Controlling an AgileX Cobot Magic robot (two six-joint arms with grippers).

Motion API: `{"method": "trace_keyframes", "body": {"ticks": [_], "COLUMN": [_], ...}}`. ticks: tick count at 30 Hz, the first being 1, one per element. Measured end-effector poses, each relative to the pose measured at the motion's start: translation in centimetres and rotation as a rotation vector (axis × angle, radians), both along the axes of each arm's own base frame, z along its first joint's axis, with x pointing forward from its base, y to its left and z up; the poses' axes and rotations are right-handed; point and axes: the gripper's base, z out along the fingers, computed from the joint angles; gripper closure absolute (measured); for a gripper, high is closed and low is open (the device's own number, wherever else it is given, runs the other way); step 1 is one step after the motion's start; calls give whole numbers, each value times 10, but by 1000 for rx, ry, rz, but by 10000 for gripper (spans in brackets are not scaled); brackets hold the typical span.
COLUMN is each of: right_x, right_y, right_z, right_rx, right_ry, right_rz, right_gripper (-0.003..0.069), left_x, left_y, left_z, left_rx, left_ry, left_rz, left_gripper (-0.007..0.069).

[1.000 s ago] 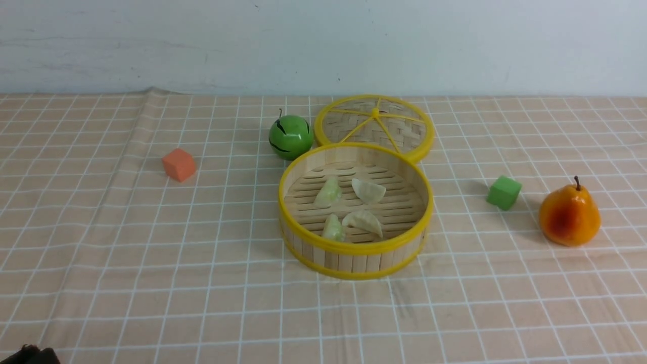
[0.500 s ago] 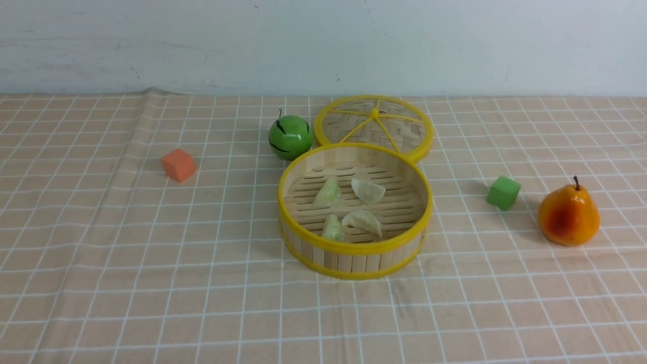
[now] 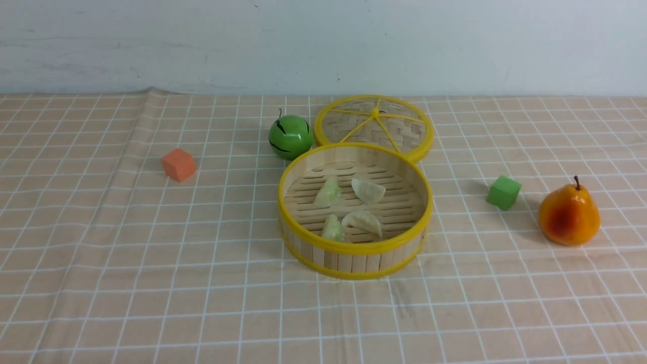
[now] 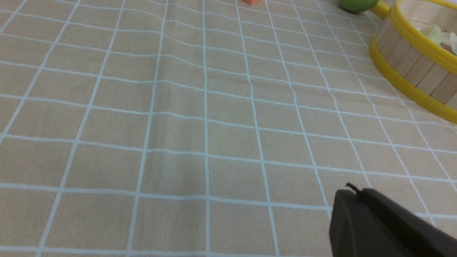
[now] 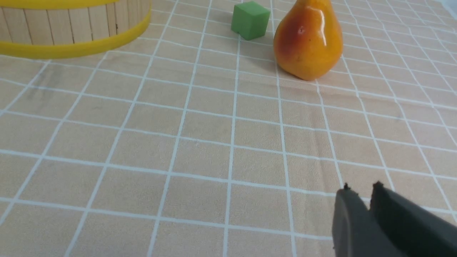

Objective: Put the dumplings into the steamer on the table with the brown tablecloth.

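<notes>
The steamer (image 3: 354,259) stands mid-table on the brown grid tablecloth (image 3: 151,253). Inside it lie all the dumplings: a pale green one (image 3: 328,192) and a cream one (image 3: 368,190) at the back, a pale green one (image 3: 333,228) and a cream one (image 3: 363,221) at the front. Neither gripper shows in the front view. In the left wrist view my left gripper (image 4: 351,191) is shut and empty over bare cloth, with the steamer (image 4: 410,60) off to its side. In the right wrist view my right gripper (image 5: 361,187) is part open and empty, well short of the steamer (image 5: 71,25).
The woven lid (image 3: 374,126) lies flat behind the steamer, with a green ball fruit (image 3: 290,136) to its left. An orange cube (image 3: 178,164) sits at the left. A green cube (image 3: 503,192) and a pear (image 3: 569,215) sit at the right.
A dark part of the left arm at the front view's bottom left corner has gone out of view. The steamer and the dumplings have not moved.
</notes>
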Motion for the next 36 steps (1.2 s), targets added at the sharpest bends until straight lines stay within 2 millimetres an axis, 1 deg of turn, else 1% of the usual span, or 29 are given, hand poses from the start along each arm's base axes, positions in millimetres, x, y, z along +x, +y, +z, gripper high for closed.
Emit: {"method": "trace_keyframes", "body": {"ticks": [36], "right_x": [0], "right_y": [0], "right_z": [0], "right_rx": [0], "right_ry": [0], "right_rz": [0], "right_gripper": [526], "left_x": [0], "left_y": [0], "left_z": [0], "left_rx": [0], "left_ry": [2], "left_rz": [0], "left_gripper": [637]}}
